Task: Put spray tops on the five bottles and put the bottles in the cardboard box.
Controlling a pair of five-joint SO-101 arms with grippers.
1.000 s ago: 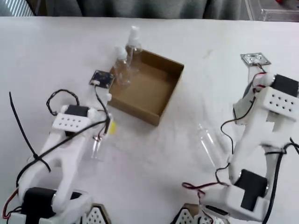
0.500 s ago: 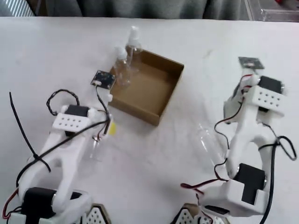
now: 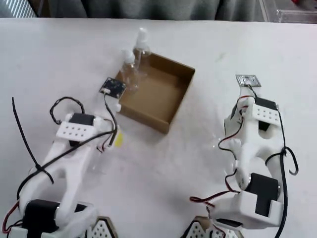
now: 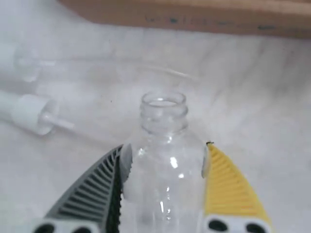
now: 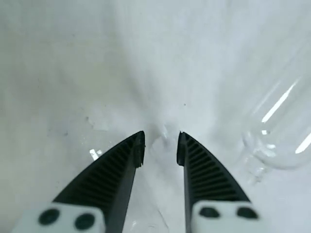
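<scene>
Broadly, a white table (image 3: 54,49) fills the high view, with the left arm (image 3: 67,153) at its near left and the right arm (image 3: 257,148) at its near right, both trailing black and red wires. Between and beyond them sits the cardboard box (image 3: 171,119), top open and two capped bottles visible inside it. At its far left corner stand a taller capped bottle (image 3: 142,45) and a shorter capped bottle (image 3: 129,68), close together.

Just off the box's near left wall, the left gripper (image 4: 163,148) pinches an open bottle (image 4: 164,121) of clear plastic by its shoulders, one grey finger and one yellow on either side, with the bare neck pointing toward the box wall (image 4: 194,14). A loose spray top (image 4: 30,114) lies on the table beside that bottle, its nozzle stub pointing toward the neck.

The right gripper (image 5: 160,145) hangs low over a lying clear bottle with its fingers spread a narrow gap, gripping nothing. Another lying bottle (image 5: 282,126), also clear, rests near one fingertip without touching it; from above, the arm covers most of it.
</scene>
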